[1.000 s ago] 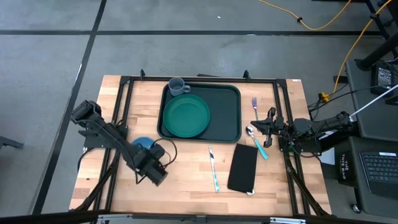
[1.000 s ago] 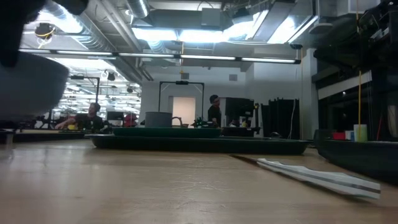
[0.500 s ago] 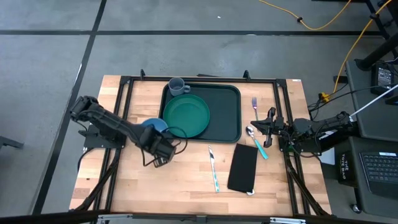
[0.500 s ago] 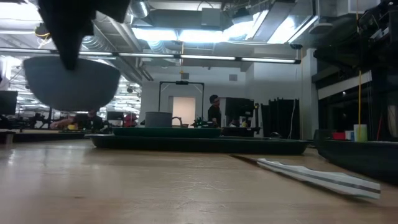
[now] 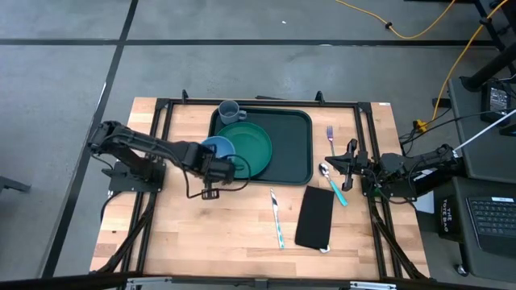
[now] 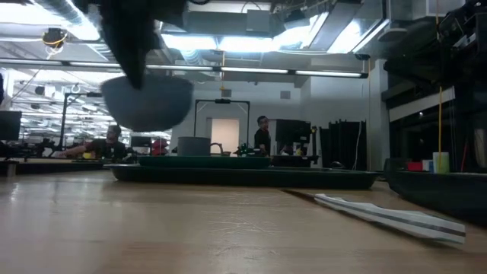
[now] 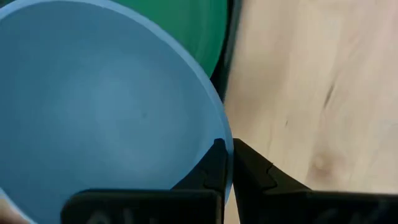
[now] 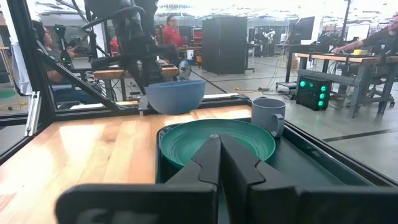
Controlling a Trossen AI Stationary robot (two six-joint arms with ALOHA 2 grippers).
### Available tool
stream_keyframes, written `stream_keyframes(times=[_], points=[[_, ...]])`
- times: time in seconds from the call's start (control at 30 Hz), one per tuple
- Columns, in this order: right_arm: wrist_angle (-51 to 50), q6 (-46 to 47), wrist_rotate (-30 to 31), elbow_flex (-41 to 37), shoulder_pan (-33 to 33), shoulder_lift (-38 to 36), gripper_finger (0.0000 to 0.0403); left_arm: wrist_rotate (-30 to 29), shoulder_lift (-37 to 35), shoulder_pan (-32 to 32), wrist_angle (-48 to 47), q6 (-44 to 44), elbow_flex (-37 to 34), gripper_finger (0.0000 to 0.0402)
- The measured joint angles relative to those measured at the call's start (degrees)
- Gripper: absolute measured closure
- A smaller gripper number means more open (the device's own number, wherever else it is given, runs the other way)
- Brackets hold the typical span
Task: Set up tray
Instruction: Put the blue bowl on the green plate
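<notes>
Bowl (image 5: 215,149) hangs over the tray's (image 5: 292,153) left rim, pinched by my left gripper (image 5: 219,167); right gripper (image 5: 334,161) rests clenched, empty, beside the tray.

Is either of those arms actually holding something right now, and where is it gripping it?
Yes. The left gripper pinches the rim of a blue bowl, lifted over the tray's edge. The right gripper is shut and empty.

Wooden table (image 5: 242,225), tray (image 5: 294,145), napkin (image 5: 315,217), 3 utensils
</notes>
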Motion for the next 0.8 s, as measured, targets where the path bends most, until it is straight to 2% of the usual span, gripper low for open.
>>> stream_keyframes(times=[0.13, 0.43, 0.8], points=[[0.0, 1.4, 0.0, 0.0, 0.0, 0.0, 0.0393, 2.2, 0.0, 4.3, 3.1, 8.8, 0.0, 0.0398], [0.0, 1.2, 0.0, 0.0, 0.0, 0.0, 0.0393, 4.5, 0.1, 13.5, 8.2, 16.7, 0.0, 0.0398], [0.0, 1.1, 0.0, 0.0, 0.0, 0.0, 0.0393, 4.5, 4.5, 16.2, 12.2, 23.9, 0.0, 0.0398]])
